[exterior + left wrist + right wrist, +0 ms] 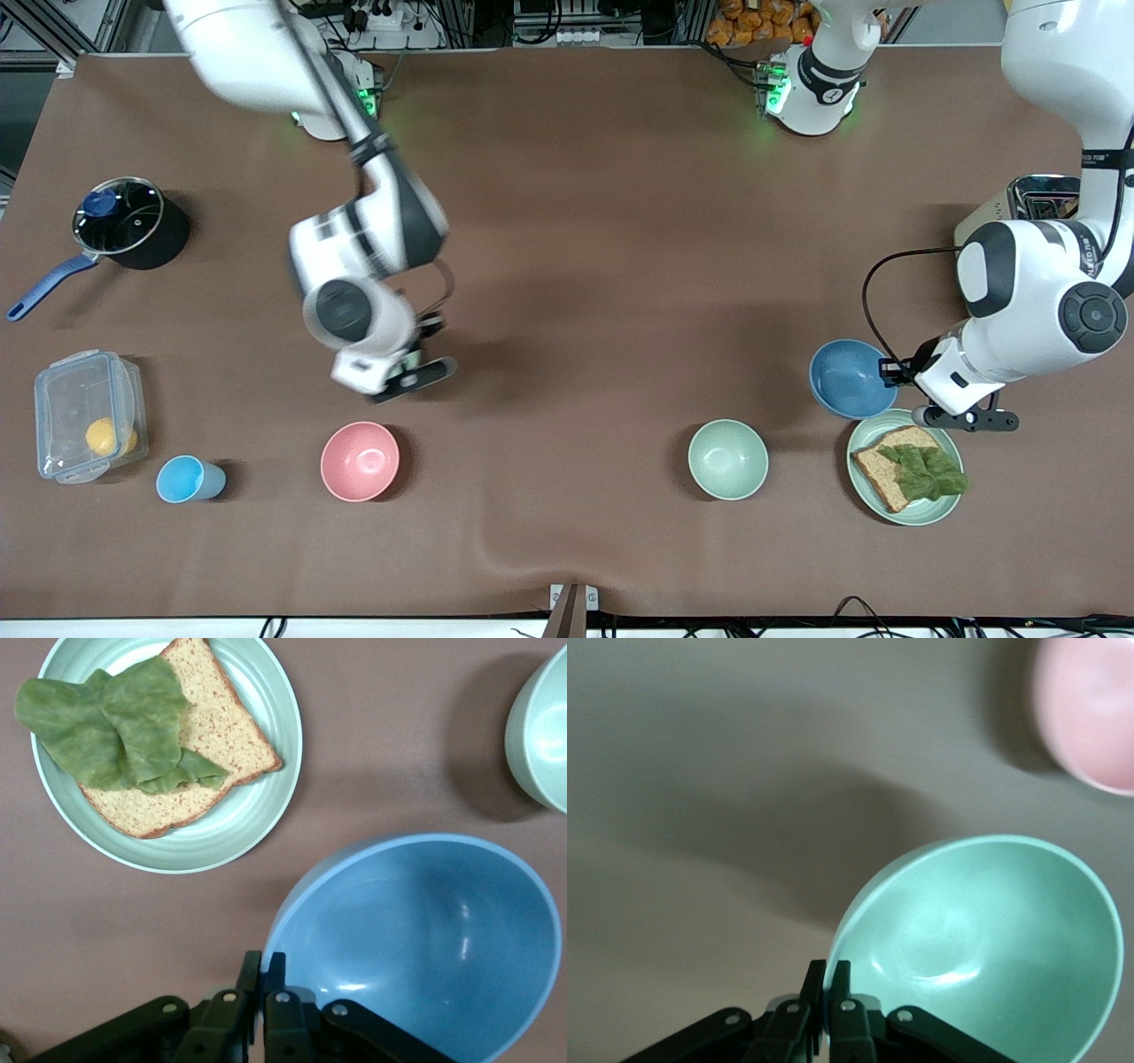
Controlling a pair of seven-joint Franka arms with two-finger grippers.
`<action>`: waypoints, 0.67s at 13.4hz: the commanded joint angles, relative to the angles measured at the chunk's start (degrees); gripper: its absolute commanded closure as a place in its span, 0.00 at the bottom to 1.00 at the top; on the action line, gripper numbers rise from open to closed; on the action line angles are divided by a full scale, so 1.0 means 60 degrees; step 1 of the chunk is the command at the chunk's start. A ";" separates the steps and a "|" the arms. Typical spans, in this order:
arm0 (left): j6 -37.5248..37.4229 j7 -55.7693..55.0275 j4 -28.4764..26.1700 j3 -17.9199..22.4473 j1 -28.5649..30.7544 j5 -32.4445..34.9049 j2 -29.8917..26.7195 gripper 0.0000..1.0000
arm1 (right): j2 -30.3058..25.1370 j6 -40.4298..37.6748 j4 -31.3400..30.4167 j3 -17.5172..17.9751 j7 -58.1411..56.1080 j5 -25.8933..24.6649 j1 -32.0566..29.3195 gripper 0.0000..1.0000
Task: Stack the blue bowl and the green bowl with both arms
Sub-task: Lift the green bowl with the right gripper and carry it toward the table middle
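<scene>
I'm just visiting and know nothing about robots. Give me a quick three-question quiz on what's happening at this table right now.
1. True or false: the left gripper is shut on the rim of the blue bowl.
2. Which colour bowl does the right gripper hold? A pink, B sage green, C pale mint.
3. Fill in: on the plate, the bread slice is topped with ____.
Key: 1 true. 2 B, the green bowl. 3 a lettuce leaf.
</scene>
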 commanded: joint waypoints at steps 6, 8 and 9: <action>-0.0025 -0.0064 0.0248 0.0010 -0.0212 0.0124 0.0262 1.00 | 0.0932 0.3130 0.0587 -0.0070 0.0348 -0.0263 0.2455 1.00; -0.0025 -0.0064 0.0248 0.0010 -0.0212 0.0138 0.0306 1.00 | 0.1327 0.4244 0.0675 -0.0070 0.0245 -0.0292 0.2588 1.00; -0.0010 -0.0064 0.0248 0.0025 -0.0198 0.0138 0.0335 1.00 | 0.1576 0.4699 0.0777 -0.0070 0.0274 -0.0307 0.2792 1.00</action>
